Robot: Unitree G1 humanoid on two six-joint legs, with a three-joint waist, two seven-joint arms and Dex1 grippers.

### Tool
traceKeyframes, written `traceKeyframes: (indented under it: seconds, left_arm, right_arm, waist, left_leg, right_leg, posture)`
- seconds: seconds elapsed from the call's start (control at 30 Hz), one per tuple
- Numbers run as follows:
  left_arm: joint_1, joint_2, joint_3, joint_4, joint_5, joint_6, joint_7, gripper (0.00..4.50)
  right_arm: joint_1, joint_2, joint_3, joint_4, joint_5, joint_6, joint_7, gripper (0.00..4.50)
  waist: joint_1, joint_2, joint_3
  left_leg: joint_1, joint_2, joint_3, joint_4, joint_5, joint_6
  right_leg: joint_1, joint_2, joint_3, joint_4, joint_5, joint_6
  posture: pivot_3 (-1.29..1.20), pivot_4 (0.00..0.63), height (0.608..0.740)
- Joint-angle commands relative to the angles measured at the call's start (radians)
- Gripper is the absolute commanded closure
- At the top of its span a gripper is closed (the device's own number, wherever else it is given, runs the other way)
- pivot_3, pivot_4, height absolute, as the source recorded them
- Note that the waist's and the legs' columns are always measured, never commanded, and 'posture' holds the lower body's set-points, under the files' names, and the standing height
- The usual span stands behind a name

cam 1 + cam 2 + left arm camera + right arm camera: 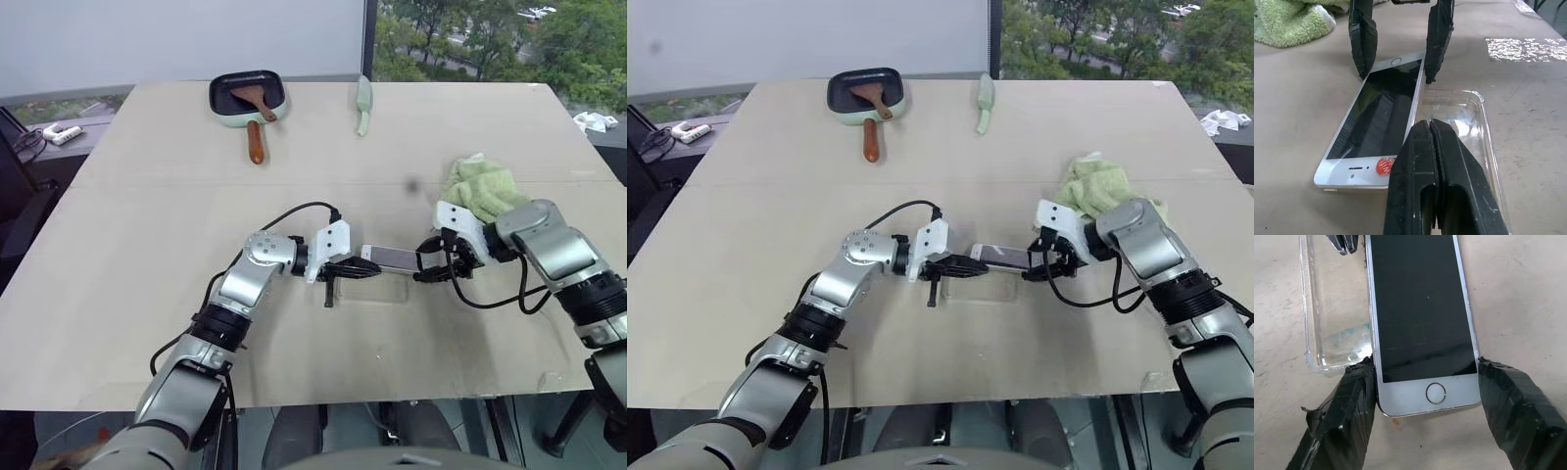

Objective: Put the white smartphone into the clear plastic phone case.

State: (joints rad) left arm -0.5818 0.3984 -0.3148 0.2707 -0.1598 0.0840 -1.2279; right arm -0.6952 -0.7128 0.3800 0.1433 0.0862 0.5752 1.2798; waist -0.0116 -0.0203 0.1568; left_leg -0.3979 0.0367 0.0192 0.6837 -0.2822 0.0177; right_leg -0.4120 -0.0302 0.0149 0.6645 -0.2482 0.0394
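The white smartphone [1420, 308] lies screen up at the table's middle, its red mark [1383, 165] towards my left arm. One long edge of it rests against the rim of the clear plastic phone case [1464, 112], which lies beside it on the near side [377, 290]. My right gripper [1425, 364] straddles the home-button end, with a fingertip [1359, 382] touching each long side of the phone. My left gripper [1429, 126] is shut with nothing between its fingers. Its tips sit over the case, close to the phone's edge at the other end.
A green towel [485, 188] lies just behind my right wrist. At the far edge stand a pale green pan [247, 98] with a wooden spatula in it and a pale green utensil [363, 103]. A white object [61, 133] sits off the table's left.
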Motion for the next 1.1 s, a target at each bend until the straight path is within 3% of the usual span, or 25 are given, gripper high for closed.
traceKeyframes:
  seconds: [0.03, 0.57, 1.1]
  left_arm:
    - [-0.031, 0.006, 0.045, -0.004, -0.019, -0.018, 0.009, 4.50]
    - [-0.042, 0.001, 0.077, -0.064, -0.060, 0.027, -0.004, 4.50]
    - [0.010, 0.073, 0.028, -0.137, -0.033, 0.099, -0.055, 4.50]
  right_arm:
    - [0.004, -0.021, -0.045, -0.076, -0.015, -0.051, -0.041, 1.77]
    - [0.151, -0.164, -0.063, -0.469, -0.074, -0.088, -0.115, 1.77]
    - [0.196, -0.147, 0.023, -0.601, -0.182, 0.072, -0.173, 1.77]
  waist:
    - [0.000, 0.000, 0.000]
    - [0.002, 0.001, 0.001]
    - [0.003, 0.001, 0.001]
  left_leg:
    - [0.000, 0.000, 0.000, 0.000, 0.000, 0.000]
    - [-0.002, 0.000, -0.001, 0.000, 0.000, 0.000]
    - [-0.002, 0.000, -0.001, 0.000, 0.000, 0.000]
  right_leg:
    - [0.000, 0.000, 0.000, 0.000, 0.000, 0.000]
    - [-0.001, 0.000, 0.000, -0.001, 0.000, 0.000]
    - [-0.001, 0.000, 0.000, -0.001, 0.000, 0.000]
  posture:
    - [0.00, 0.150, 0.740]
    - [0.00, 0.150, 0.740]
    - [0.00, 0.150, 0.740]
